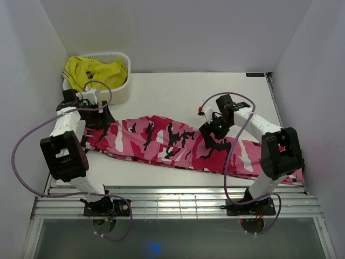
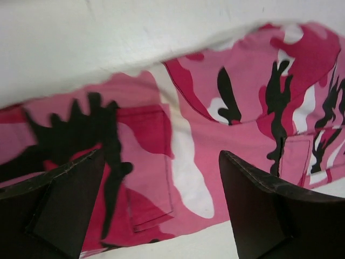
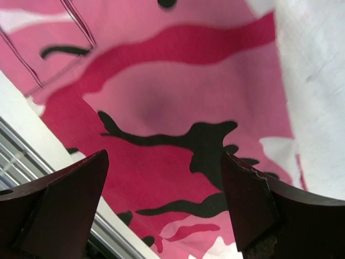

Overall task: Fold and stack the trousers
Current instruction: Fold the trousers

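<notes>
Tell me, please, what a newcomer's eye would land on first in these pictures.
The pink camouflage trousers lie stretched from left to right, with the left gripper and right gripper open over them. A yellow garment fills the white basket at the far left.

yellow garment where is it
The yellow garment lies in the white basket at the table's far left corner in the top view, behind the left arm.
</notes>
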`<action>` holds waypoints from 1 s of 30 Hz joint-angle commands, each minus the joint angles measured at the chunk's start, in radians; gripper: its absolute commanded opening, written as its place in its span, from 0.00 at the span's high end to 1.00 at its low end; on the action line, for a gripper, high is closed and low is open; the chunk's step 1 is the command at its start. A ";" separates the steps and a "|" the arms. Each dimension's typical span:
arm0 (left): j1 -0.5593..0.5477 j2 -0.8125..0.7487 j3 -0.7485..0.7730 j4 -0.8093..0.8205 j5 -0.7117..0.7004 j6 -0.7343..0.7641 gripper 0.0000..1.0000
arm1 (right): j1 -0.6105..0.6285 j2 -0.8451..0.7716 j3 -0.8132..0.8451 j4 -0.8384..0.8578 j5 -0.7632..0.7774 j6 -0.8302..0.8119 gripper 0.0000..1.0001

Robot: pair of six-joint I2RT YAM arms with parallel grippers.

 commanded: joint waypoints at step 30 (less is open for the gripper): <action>0.272 -0.173 -0.059 -0.066 0.058 0.071 0.02 | -0.167 -0.028 0.185 -0.103 -0.003 -0.029 0.20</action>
